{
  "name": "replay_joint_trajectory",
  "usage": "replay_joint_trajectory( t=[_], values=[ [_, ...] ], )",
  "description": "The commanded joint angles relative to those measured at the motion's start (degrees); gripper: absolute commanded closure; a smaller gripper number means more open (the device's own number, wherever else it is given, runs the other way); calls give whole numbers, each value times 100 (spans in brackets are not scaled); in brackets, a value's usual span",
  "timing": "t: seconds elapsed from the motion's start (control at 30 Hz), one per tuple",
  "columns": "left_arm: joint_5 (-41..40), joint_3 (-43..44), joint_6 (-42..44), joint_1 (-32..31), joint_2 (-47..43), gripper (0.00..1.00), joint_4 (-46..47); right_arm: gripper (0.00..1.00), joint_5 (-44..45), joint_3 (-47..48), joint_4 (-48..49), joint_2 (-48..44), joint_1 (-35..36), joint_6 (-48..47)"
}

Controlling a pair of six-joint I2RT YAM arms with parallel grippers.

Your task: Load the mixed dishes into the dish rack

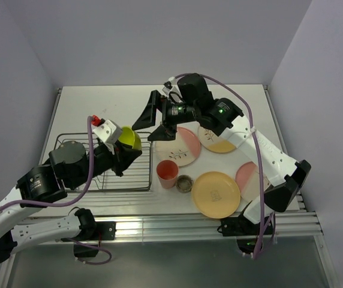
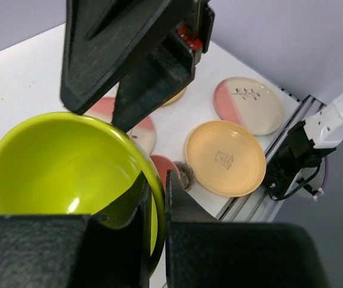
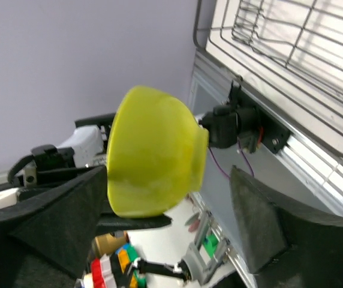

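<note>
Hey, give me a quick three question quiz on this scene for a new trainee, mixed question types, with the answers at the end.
1. Multiple choice: which tool pinches the rim of the yellow-green bowl? A left, B right, C neither.
2. True or false: the pink cup stands on the table, outside the dish rack.
3. Fill in: the right tool has its jaws ____.
Key: 1 A, the left tool; 2 true; 3 open.
</note>
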Motion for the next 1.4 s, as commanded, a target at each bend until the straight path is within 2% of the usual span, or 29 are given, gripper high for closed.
replay_joint_trajectory(
  t=[0.0,0.1,0.27,0.8,1.2,1.37],
  values=[
    [40,9,-88,17,3,100,719,7,340,137,605,-201,132,90],
    [57,0,-96,17,29,100,780,6,341,-214,956,-404,167,195],
    [40,9,-96,17,99,100,930,6,271,-330,1001,-501,176,142],
    [-145,202,158,17,486,100,1027,11,-213,-181,869,-527,176,231],
    [-479,528,457,17,556,100,815,6,-222,4,544,-378,88,81],
    [-365,387,414,17,626,100,938,12,-257,74,553,-299,70,46]
  ],
)
